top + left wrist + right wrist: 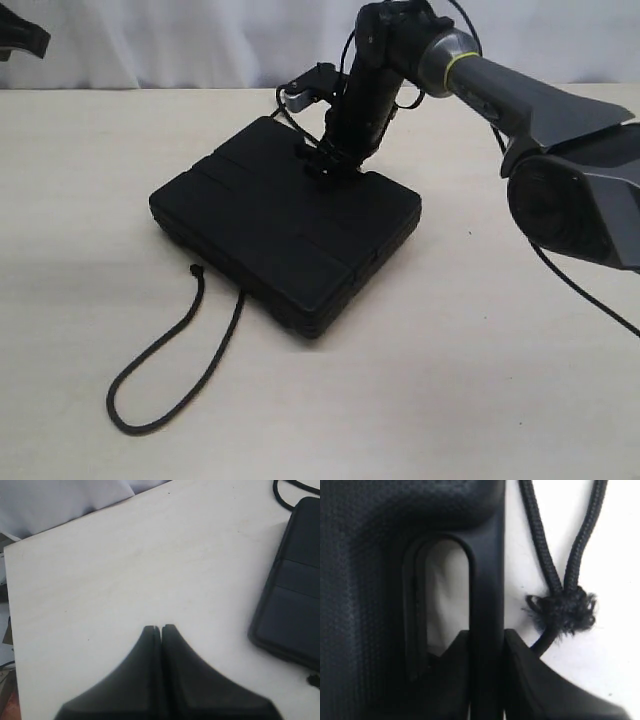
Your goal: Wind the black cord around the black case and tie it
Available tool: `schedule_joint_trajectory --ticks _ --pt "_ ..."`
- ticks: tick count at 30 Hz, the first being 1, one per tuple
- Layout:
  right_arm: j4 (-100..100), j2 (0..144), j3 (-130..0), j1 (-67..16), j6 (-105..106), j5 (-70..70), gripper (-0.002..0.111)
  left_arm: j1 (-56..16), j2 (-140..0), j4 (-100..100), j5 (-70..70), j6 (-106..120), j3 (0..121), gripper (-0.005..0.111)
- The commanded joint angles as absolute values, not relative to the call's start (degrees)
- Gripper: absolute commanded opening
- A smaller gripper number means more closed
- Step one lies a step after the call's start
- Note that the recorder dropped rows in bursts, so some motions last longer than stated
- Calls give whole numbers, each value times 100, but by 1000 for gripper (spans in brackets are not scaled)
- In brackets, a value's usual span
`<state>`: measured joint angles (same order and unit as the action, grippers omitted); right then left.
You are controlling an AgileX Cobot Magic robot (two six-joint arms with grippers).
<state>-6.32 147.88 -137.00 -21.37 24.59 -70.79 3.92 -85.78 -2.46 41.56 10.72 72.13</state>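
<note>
The black case [285, 225] lies flat on the table, its handle edge at the far side. My right gripper [332, 167] is shut on the case's handle bar [487, 605], one finger inside the handle cut-out. The black cord [170, 375] loops out from under the case's near edge, one knobbed tip [196, 271] free on the table. Its other part lies behind the case, with a frayed knot [565, 611] right beside the handle. My left gripper [160, 628] hangs shut and empty over bare table, away from the case [295, 595].
The light wooden table [450, 380] spreads around the case. A white curtain [200, 40] closes off the back. The right arm's grey body [570, 160] and its smooth cable [590, 300] hang over the right side of the table.
</note>
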Motion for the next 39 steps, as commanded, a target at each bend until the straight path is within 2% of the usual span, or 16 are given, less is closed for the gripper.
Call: schedule_joint_trajectory --ticks 1,7,15,24,28,31,39 --pt "-1558 14321 -13725 -2147 1629 -6996 4 404 -8586 -225 4320 1071 7274 0" --pt "-1946 14175 -13530 -2203 166 -6996 4 404 -8576 -830 4496 1071 7274 0" --pt "-2067 14069 -12964 -2395 0 -6996 4 393 -8231 -1289 4319 1077 7049 0" --pt "-2376 13524 -12960 -2485 -182 -6996 4 393 -5956 -978 1237 1048 4598 0" --pt "-2780 13342 -12960 -2556 -179 -6996 4 380 -5433 -678 288 1089 3672 0" --pt "-3064 13283 -12960 -2625 -85 -6996 4 148 -5484 -695 250 1484 3246 0" --pt "-3123 13283 -12960 -2699 -85 -6996 4 -1003 -5823 -502 82 1674 2896 0"
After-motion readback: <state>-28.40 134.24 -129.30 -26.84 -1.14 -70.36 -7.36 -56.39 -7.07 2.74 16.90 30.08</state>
